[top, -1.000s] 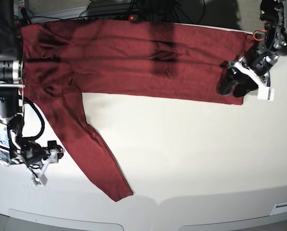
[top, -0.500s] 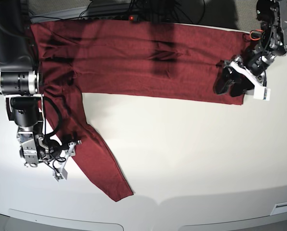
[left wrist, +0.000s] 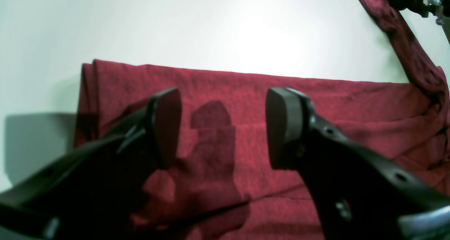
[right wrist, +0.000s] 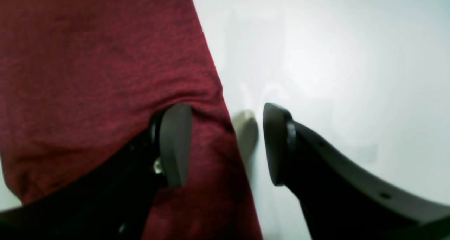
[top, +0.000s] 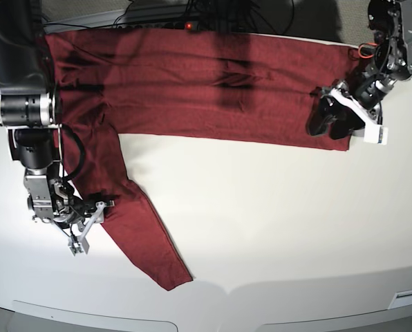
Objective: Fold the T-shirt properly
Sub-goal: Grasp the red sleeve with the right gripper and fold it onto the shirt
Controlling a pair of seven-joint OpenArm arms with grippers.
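Note:
The T-shirt (top: 192, 83) is dark red and lies flat in a long band along the table's far side. One sleeve (top: 133, 221) runs down toward the front middle. My left gripper (top: 328, 123) is open over the shirt's right end. In the left wrist view it (left wrist: 223, 127) hovers above the fabric (left wrist: 246, 89), holding nothing. My right gripper (top: 92, 221) is open at the sleeve's left edge. In the right wrist view it (right wrist: 225, 145) straddles the sleeve's edge (right wrist: 105, 75), with one finger (right wrist: 174, 145) over fabric and the other over the table.
The white table (top: 275, 221) spreads in front of the shirt. Cables and a small red light (top: 189, 25) lie along the back edge. The right arm's thick body (top: 23, 107) stands over the shirt's left end. The table's front edge (top: 227, 290) is near the sleeve's cuff.
My right gripper has moved right from the bare table onto the sleeve's left edge. My left gripper has shifted slightly left over the shirt's right end. The shirt lies as before.

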